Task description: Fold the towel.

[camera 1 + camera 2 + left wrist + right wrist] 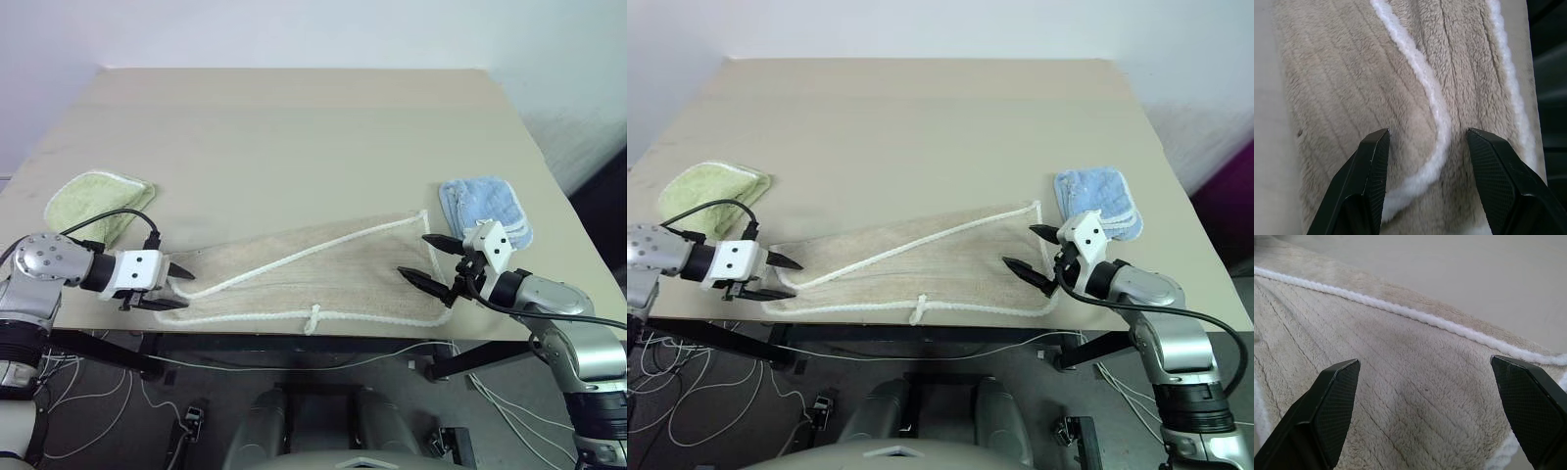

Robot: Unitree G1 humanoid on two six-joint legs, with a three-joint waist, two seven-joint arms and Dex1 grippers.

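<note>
The beige towel [323,269] lies partly folded along the table's near edge, a white corded edge [294,257] running diagonally across it and a small white loop [313,318] at the front. My left gripper [188,291] is at the towel's left end. Its fingers [1371,166] stand apart on either side of a curl of the cord [1435,98], low over the cloth and not pinching it. My right gripper [412,255] hangs wide open just above the towel's right end [1415,396], nothing held between its fingers [1332,396].
A small light-green cloth [98,201] lies at the table's left edge beyond my left arm. A small light-blue cloth [487,206] lies at the right, just behind my right gripper. The wooden table [294,127] stretches away bare behind the towel.
</note>
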